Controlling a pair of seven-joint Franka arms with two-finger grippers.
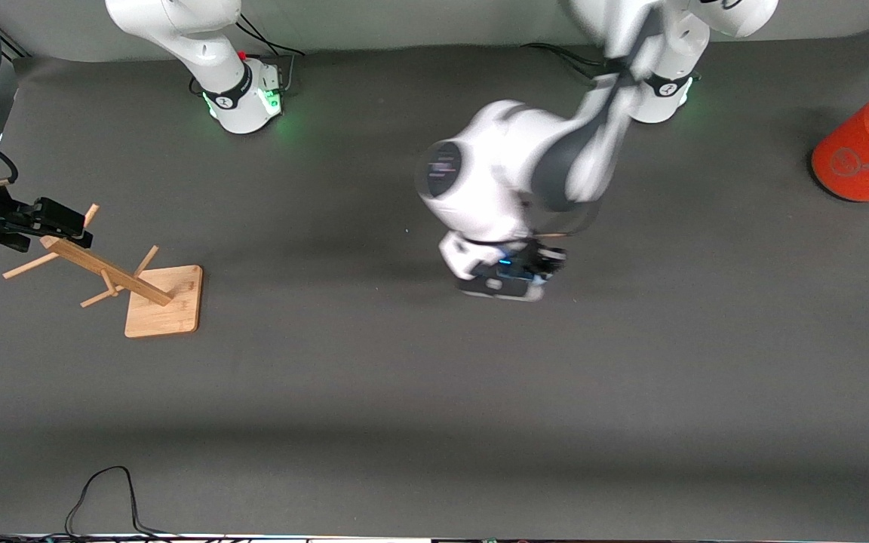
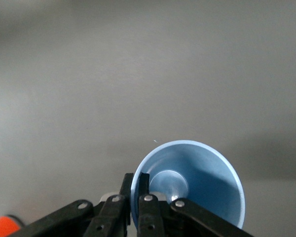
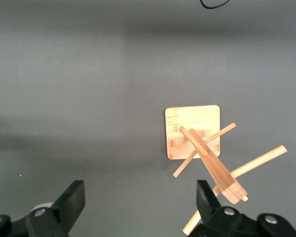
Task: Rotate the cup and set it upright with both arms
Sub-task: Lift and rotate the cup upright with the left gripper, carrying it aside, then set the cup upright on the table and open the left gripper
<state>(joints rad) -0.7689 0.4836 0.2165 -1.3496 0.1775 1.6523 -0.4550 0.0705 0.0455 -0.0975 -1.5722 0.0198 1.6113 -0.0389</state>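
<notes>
Cup (image 2: pixel 197 180) rim is clamped by left gripper (image 2: pixel 134 195) over mid-table; right gripper (image 3: pixel 140 205), jaws apart, is held over wooden rack (image 3: pixel 207 158).

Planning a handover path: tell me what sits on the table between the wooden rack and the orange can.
In the front view, only bare mat separates the wooden rack from the orange can; the left gripper, holding the cup, hangs above it.

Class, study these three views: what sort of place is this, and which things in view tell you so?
Probably a robotics lab bench. Two white arms are bolted to a grey-covered table, the left gripper pinches a cup, the right gripper hangs open over a wooden peg rack, and loose cables trail along the edge.
</notes>
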